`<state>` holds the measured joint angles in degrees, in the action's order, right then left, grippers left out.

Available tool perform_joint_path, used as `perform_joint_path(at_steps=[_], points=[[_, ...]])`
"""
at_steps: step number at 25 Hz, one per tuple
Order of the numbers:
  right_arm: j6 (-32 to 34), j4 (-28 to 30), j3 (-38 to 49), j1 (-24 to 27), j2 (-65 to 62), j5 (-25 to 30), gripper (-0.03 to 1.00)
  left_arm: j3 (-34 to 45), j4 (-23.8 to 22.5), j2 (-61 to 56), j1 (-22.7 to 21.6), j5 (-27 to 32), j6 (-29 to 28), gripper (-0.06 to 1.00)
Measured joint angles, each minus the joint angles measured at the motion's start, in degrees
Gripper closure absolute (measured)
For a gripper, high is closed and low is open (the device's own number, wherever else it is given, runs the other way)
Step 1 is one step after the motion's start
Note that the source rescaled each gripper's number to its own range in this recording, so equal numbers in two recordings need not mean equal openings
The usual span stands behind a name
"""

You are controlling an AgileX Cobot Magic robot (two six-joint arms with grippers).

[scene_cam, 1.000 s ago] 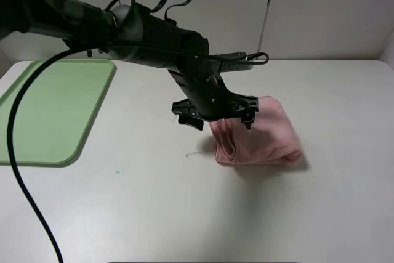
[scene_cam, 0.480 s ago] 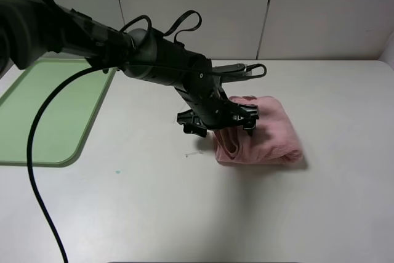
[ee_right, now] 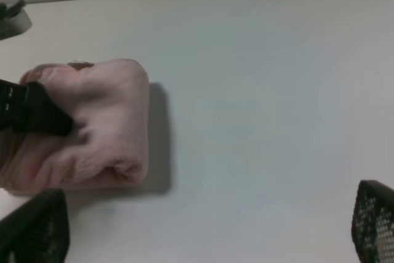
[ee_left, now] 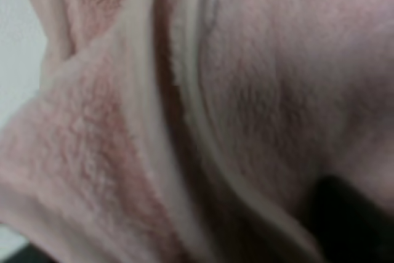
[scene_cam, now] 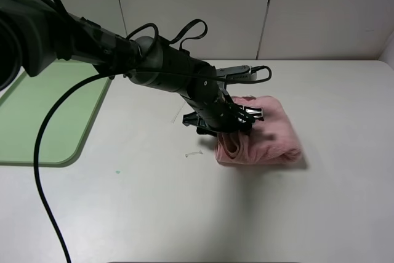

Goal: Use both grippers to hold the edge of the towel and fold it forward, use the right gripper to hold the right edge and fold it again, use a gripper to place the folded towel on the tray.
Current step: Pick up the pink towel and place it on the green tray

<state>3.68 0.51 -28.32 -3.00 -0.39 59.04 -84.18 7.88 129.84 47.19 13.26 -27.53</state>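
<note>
The pink towel lies folded into a thick bundle on the white table, right of centre. My left gripper is pressed down onto the towel's left end, jaws partly open and closing, with the folds between them. The left wrist view is filled with the towel's layered folds, with one dark finger at the picture's edge. In the right wrist view the towel lies well ahead, with a left-gripper finger on it. My right gripper is open, empty and away from the towel. The green tray sits at the far left.
A small white scrap and a green speck lie on the table left of the towel. The left arm and its black cable stretch from the far left over the tray. A grey wall backs the table.
My left gripper has moved right and lowered onto the towel's left end. The towel has stayed in place.
</note>
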Motion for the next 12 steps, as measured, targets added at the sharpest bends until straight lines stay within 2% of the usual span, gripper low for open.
perform_joint_path(at_steps=[5,7,8,12], points=[[0.0,0.0,0.0,0.0,0.0,0.0,-0.03,-0.1,0.1,0.0,0.0,-0.2,-0.1,0.65],[0.0,0.0,0.0,0.0,0.0,0.0,-0.03,-0.2,0.2,0.0,0.0,-0.2,-0.1,0.81],[0.0,0.0,0.0,0.0,0.0,0.0,-0.03,-0.2,0.2,0.0,0.0,-0.2,-0.1,0.85],[0.0,0.0,0.0,0.0,0.0,0.0,-0.03,-0.2,0.2,0.0,0.0,-0.2,-0.1,0.85]])
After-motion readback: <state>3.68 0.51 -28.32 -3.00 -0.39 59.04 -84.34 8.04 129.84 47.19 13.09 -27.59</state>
